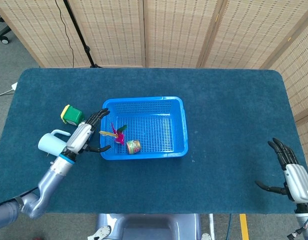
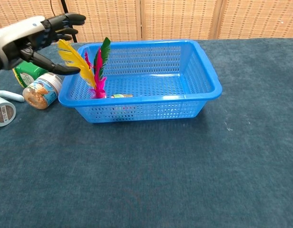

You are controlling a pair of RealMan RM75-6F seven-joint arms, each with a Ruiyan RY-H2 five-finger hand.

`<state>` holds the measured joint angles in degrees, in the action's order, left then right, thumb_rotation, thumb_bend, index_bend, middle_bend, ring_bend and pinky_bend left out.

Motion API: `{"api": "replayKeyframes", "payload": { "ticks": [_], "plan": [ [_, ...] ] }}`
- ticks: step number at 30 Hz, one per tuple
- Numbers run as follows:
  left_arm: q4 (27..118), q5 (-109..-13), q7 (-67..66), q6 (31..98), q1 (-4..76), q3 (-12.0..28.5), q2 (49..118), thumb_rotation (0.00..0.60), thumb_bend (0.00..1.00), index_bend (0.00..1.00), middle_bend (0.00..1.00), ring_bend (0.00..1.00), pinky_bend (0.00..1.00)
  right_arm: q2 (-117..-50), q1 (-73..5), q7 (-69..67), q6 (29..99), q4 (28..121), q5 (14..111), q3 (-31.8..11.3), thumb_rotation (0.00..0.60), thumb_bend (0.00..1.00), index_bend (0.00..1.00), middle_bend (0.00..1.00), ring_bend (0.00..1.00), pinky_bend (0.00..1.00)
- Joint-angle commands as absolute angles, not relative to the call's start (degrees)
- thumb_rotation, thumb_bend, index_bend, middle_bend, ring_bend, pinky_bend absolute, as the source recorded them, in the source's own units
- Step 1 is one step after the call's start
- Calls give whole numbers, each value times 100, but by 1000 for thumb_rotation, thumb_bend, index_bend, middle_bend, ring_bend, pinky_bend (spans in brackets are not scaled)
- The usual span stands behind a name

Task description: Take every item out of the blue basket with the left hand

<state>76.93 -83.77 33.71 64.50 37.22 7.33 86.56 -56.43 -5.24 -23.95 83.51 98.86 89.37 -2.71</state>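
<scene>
The blue basket [image 1: 175,125] [image 2: 203,71] sits mid-table. Inside its left part stand a feathered shuttlecock [image 1: 115,134] [image 2: 95,71] with yellow, pink and green feathers, and a small colourful can [image 1: 133,146] [image 2: 121,96] lying by the front wall. My left hand [image 1: 85,134] [image 2: 34,38] hovers open just left of the basket's left rim, fingers spread toward the feathers, holding nothing. My right hand [image 1: 291,172] hovers open over the table's right front corner, seen only in the head view.
Left of the basket lie a green and yellow box [image 1: 72,114] [image 2: 28,68], a small jar of snacks [image 2: 41,90] and a pale blue cup [image 1: 51,143] [image 2: 4,113] on its side. Wicker screens close off the back.
</scene>
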Motion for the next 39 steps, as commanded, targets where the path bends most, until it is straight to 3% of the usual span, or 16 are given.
{"api": "replayKeyframes", "payload": {
  "ticks": [1,11,14,16,18,21,25,30,39],
  "plan": [
    [7330,-8149,3423,6153,3911,867,9038,600,186,0,0,0,23,-5638,-528,-2422,8340,9873,8910,-280,600,0,0,0,0,0],
    [6629,-8067,3793,5864,4065,901,9667,600,197,0,0,0,33,-5628,-542,-2484,8317,9835,8852,-301,600,0,0,0,0,0],
    [6476,-8110,3984,5823,4122,914,9820,600,296,0,0,0,104,-5628,-545,-2492,8309,9825,8837,-305,600,0,0,0,0,0],
    [6331,-8185,4067,5867,4144,894,9946,600,420,2,0,7,173,-5627,-549,-2502,8302,9821,8826,-309,600,0,0,0,0,0],
    [6226,-8232,4128,5944,4141,895,10041,600,578,102,48,104,298,-5628,-552,-2509,8295,9813,8814,-313,600,0,0,0,0,0],
    [6016,-8272,4146,6150,4122,943,10232,600,768,387,238,307,457,-5632,-560,-2515,8279,9803,8805,-315,600,0,0,0,0,0],
    [5847,-8261,4050,6296,4124,1016,10401,600,923,598,422,449,553,-5638,-567,-2506,8265,9799,8819,-306,600,0,0,0,0,0],
    [5720,-8271,3956,6636,4124,1184,10570,600,936,689,493,505,593,-5640,-561,-2493,8285,9805,8829,-304,600,0,0,0,0,0],
    [6314,-8377,3871,7128,4069,1418,10196,600,938,704,502,512,595,-5641,-554,-2474,8309,9832,8876,-284,600,0,0,0,0,0]
  ]
}}
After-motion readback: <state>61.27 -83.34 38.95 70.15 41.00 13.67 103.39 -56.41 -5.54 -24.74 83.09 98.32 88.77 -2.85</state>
